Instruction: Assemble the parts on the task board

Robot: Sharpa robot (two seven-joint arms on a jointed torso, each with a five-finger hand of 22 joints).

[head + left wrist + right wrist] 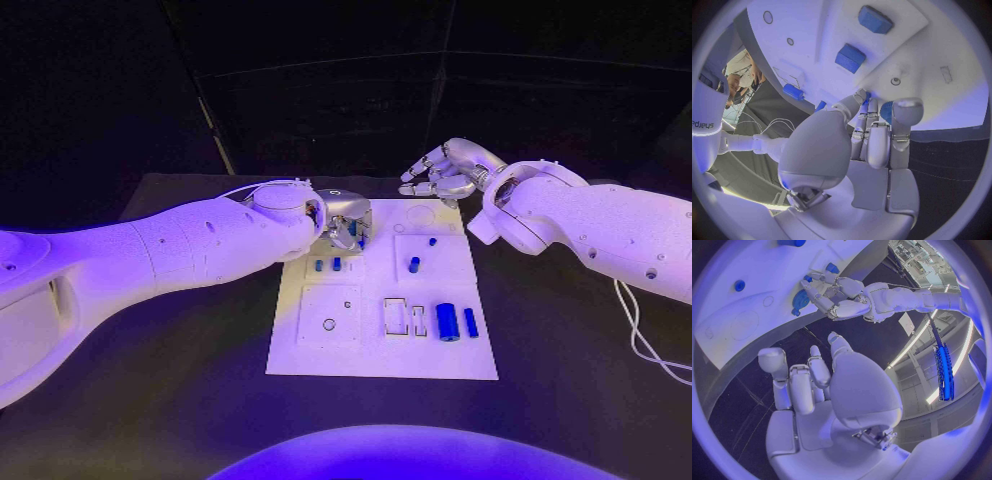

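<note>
the left hand (343, 226) sits low over the far left part of the task board (433, 355), its fingers curled down toward the plate. in the left wrist view its fingertips (862, 96) meet at a small blue part (886, 111) right against the board, but whether the part is truly pinched cannot be told. just beside that hand, toward the robot, two short blue pegs (327, 265) stand close together on the board.

the right hand (441, 172) hovers above the table (173, 400) just past the board's far edge, holding nothing, its fingers bent loosely and apart; the right wrist view shows the same fingers (792, 385) spread over the dark table.

near the board's middle stands another blue part (414, 264), with a tiny blue piece (431, 241) a little farther off. on the near right of the board a blue cylinder (447, 321) lies beside a thinner blue pin (470, 321), next to rectangular slots (395, 315). a white cable (642, 345) trails across the table at the right.
</note>
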